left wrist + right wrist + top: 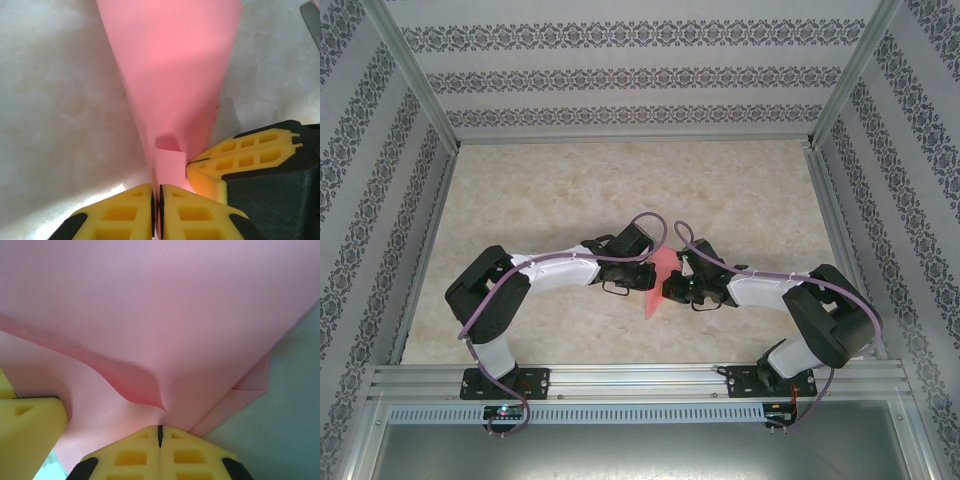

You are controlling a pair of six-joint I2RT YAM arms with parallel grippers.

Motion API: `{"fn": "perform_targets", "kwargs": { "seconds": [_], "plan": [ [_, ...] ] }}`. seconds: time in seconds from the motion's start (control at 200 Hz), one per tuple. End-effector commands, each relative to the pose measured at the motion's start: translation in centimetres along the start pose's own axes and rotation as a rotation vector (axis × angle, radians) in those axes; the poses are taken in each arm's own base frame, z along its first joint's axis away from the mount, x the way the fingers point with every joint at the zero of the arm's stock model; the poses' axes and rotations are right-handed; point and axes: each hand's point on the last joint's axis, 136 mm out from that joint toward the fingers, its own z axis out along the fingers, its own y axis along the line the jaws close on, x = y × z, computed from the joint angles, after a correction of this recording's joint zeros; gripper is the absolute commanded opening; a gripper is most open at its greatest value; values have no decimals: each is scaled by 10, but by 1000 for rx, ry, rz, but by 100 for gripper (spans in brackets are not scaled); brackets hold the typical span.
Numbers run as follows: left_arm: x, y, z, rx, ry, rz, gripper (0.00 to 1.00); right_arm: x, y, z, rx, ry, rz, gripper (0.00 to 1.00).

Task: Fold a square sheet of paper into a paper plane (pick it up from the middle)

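The square sheet of paper (pixel 655 292) is pink-red and folded into layers. It hangs between both grippers above the middle of the table and tapers to a point toward the near edge. My left gripper (pixel 156 202) is slightly open around a folded edge of the sheet (pixel 170 75), which narrows toward the jaws. My right gripper (pixel 160 432) is shut on the sheet (pixel 165 305) where its creases meet, and a folded corner sticks out to the right. The two grippers (pixel 650 266) (pixel 673 284) almost touch. The right fingers (pixel 235 160) sit beside the left ones. Whether the fold forms a paper plane I cannot tell.
The beige marbled table (pixel 740 200) lies bare beyond the arms. Patterned walls and aluminium posts (pixel 415 80) enclose it on three sides. A metal rail (pixel 640 378) with both arm bases runs along the near edge.
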Motion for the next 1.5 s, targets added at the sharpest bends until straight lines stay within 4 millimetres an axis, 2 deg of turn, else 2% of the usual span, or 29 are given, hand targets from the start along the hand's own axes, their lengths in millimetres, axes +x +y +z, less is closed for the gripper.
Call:
{"fn": "perform_targets", "kwargs": {
  "seconds": [0.0, 0.15, 0.205, 0.335, 0.53, 0.734, 1.254, 1.359, 1.499],
  "plan": [
    [7, 3, 5, -41, 33, 48, 19, 8, -21, 2, 54, 18, 42, 0],
    [3, -3, -3, -12, 5, 35, 26, 7, -21, 0, 53, 19, 42, 0],
    [4, -5, -6, 5, -5, 30, 31, 8, -22, -1, 53, 21, 44, 0],
    [8, -13, -10, 72, -14, 14, 32, 6, -21, -1, 44, 21, 45, 0],
    [18, -5, -2, 54, 20, 23, 21, 6, -19, -3, 31, 15, 50, 0],
    [16, -8, -3, 58, 11, 42, 13, 5, -19, -5, 29, 10, 51, 0],
    [15, 10, 9, -142, 36, 162, 10, 3, -11, -2, -33, 6, 63, 0],
    [15, 5, 10, -137, 38, 177, 10, 3, -12, -2, -39, 4, 70, 0],
    [12, -16, 7, -52, 24, 178, 11, 3, -14, -1, -45, 3, 80, 0]
  ]
}}
